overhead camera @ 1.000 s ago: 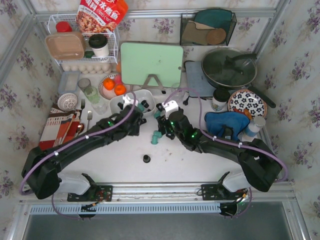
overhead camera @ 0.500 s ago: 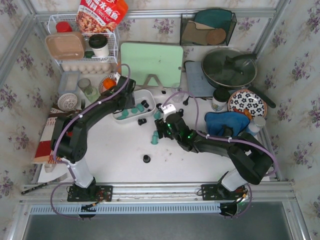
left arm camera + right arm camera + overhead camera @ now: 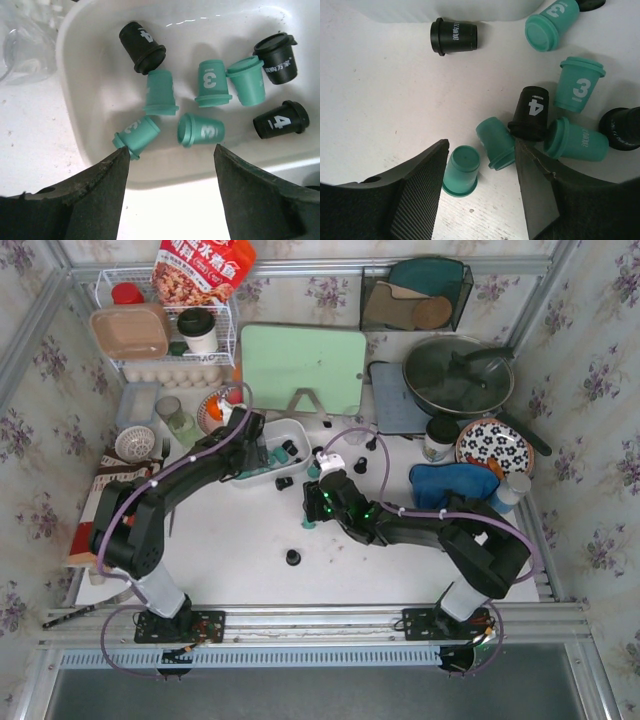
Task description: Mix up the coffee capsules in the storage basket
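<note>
The white storage basket sits behind table centre and holds several teal and black capsules; five teal ones and three black ones show in the left wrist view. My left gripper is open and empty over the basket's near rim. More capsules lie loose on the table, among them an upturned teal one, a teal one on its side and a black one. My right gripper is open, its fingers either side of the two teal capsules.
A lone black capsule lies near the front. Behind the basket stand a mint cutting board, a plate of oranges and glasses. A pan, patterned plate and blue cloth sit at the right.
My left gripper has pulled back from the table centre to the basket's left end. My right gripper has moved left and lowered over the loose teal capsules.
</note>
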`<state>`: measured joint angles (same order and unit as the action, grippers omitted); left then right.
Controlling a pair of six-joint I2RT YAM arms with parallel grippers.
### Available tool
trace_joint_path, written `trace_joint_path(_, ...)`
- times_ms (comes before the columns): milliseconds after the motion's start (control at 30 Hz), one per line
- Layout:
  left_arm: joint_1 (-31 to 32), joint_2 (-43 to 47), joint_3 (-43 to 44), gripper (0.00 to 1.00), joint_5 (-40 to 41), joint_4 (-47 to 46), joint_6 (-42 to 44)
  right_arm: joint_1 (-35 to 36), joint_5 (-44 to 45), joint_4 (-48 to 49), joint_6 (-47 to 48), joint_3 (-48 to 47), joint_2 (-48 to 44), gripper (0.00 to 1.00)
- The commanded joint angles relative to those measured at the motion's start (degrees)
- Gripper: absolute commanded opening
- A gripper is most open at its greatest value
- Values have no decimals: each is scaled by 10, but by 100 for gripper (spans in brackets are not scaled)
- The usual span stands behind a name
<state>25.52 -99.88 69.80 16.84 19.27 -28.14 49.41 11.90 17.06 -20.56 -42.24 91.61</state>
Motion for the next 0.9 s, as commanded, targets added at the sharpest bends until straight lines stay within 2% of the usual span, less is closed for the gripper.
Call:
trace_joint_path(0,2,49,-31,70,10,-33,-12,4,9,16,-43,-9,16,61)
trace_joint_path(233,16,149,-100,69,-4,-22,-12,10,-14,6,-62,-34,66,52)
trace_joint_path(700,88,284,-192,68,3,48,0,13,16,-16,-38,-63,114,51)
trace_joint_path(867,106,315,-215,68,31,66,2,13,25,-21,-31,-69,120,42)
